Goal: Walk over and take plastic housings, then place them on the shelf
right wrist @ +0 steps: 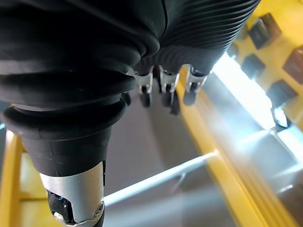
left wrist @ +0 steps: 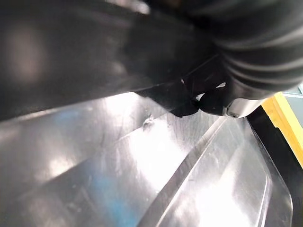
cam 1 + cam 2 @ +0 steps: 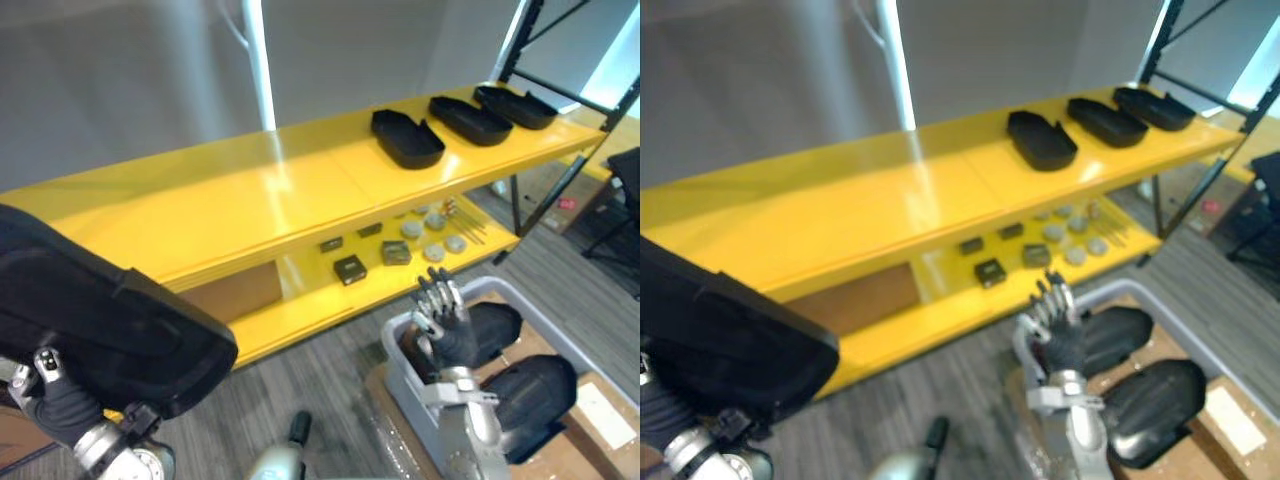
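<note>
Yellow shelf (image 3: 250,205) carries three black housings (image 3: 405,138) at its right end in the left eye view; before its left end the left hand (image 3: 48,395) bears a fourth housing (image 3: 110,320), grip impossible to tell. In the right eye view the right hand (image 3: 1060,335) hovers before the shelf over a grey bin (image 3: 1025,360) holding two more housings (image 3: 1155,400). Its wrist view shows loose, empty fingers (image 1: 163,87).

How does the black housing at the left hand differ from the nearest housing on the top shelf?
The carried housing is in the air, borne by the left hand; the shelf housing rests on the yellow top shelf. The carried housing shows a closed outer face upward; the shelf housing lies hollow side up. Both are black plastic.
</note>
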